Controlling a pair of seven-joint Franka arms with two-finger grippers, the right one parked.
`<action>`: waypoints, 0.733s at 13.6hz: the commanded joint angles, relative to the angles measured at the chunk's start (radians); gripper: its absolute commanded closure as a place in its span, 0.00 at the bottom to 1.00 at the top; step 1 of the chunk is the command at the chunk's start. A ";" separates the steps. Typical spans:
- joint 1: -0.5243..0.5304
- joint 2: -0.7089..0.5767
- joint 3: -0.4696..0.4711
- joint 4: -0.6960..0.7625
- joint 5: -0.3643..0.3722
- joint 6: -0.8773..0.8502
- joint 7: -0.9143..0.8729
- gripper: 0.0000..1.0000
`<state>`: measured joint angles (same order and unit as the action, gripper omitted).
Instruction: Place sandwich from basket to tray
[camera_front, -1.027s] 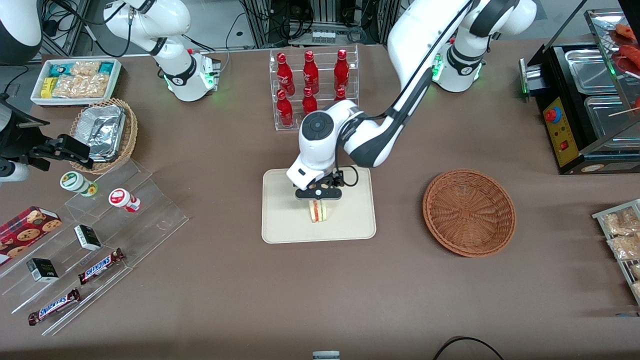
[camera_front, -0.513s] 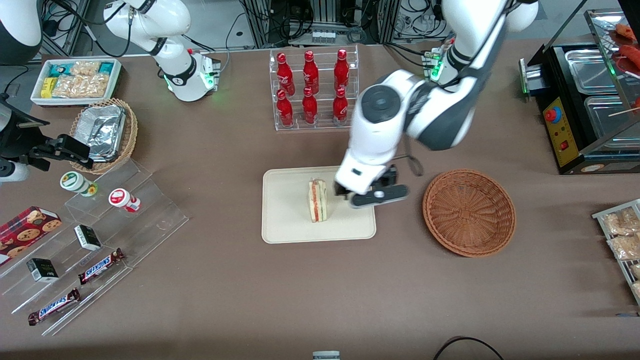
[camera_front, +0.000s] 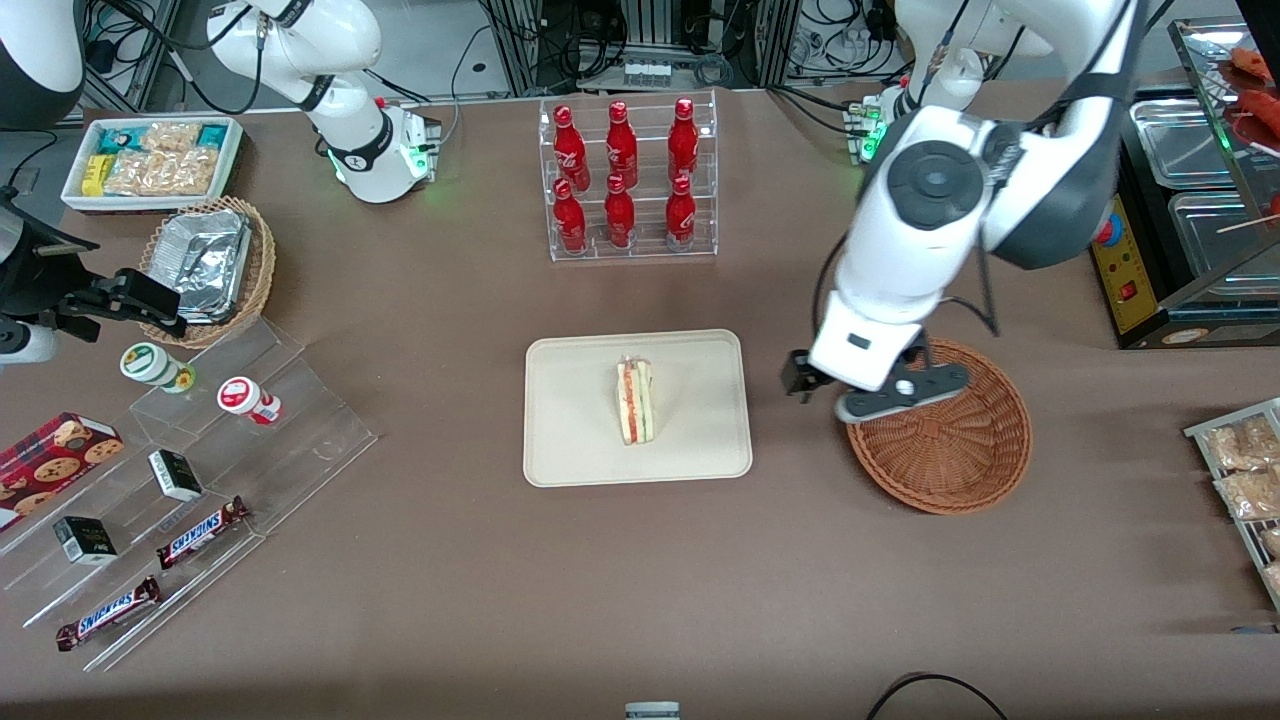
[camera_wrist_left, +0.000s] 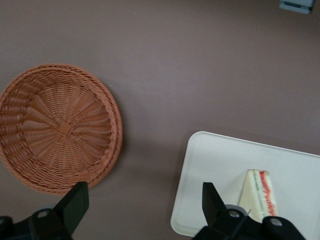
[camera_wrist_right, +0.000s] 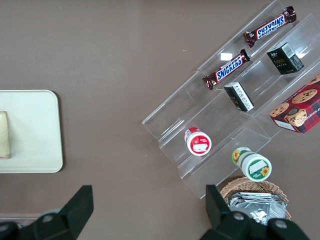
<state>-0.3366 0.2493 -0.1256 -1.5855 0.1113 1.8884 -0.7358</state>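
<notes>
Sandwich stands on its bread edge near the middle of the cream tray, its red and green filling turned up toward the front camera, and nothing touches it. It sits well inside the low rim, so I judge it settled where the task wants it and in no danger of sliding off.

My jaws are spread wide and hold nothing; in my wrist view bare brown table shows between the two black fingers. I hang raised over the strip of table between the tray and the wicker basket, at the basket's rim on the side facing the tray, clear of both. The basket is empty, its woven bottom plain to see, which fits the job being done.

Farther from the front camera than the tray stands a clear rack of red bottles, well apart from my arm.
</notes>
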 joint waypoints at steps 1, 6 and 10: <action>0.069 -0.059 -0.011 -0.034 -0.007 -0.032 0.073 0.00; 0.214 -0.125 -0.012 -0.033 -0.073 -0.114 0.271 0.00; 0.293 -0.177 -0.011 -0.034 -0.088 -0.195 0.414 0.00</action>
<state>-0.0717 0.1202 -0.1250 -1.5925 0.0402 1.7237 -0.3707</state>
